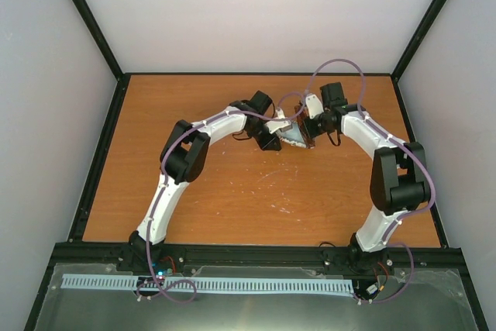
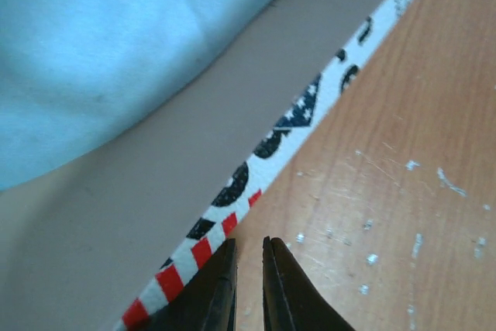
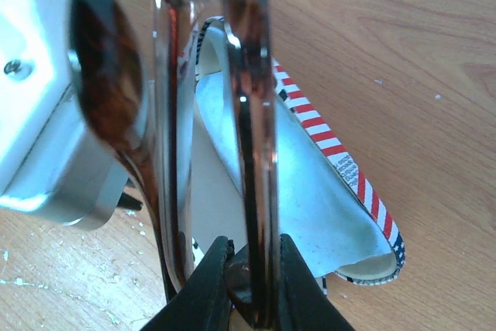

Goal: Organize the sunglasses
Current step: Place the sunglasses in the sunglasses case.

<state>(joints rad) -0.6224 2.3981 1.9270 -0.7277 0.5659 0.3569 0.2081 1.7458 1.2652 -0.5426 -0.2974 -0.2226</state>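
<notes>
The right gripper (image 3: 253, 263) clamps the sunglasses (image 3: 252, 114) at the open case (image 3: 329, 137), the left gripper (image 2: 249, 244) is nearly closed and empty; next they probably need lowering inside.

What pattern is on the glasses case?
The case has a flag print: red-white stripes, stars on dark blue; clearest in left wrist view.

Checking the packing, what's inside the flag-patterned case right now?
A light blue cloth lies inside the case. The sunglasses, gripped by the right gripper, hide only part of its interior.
</notes>
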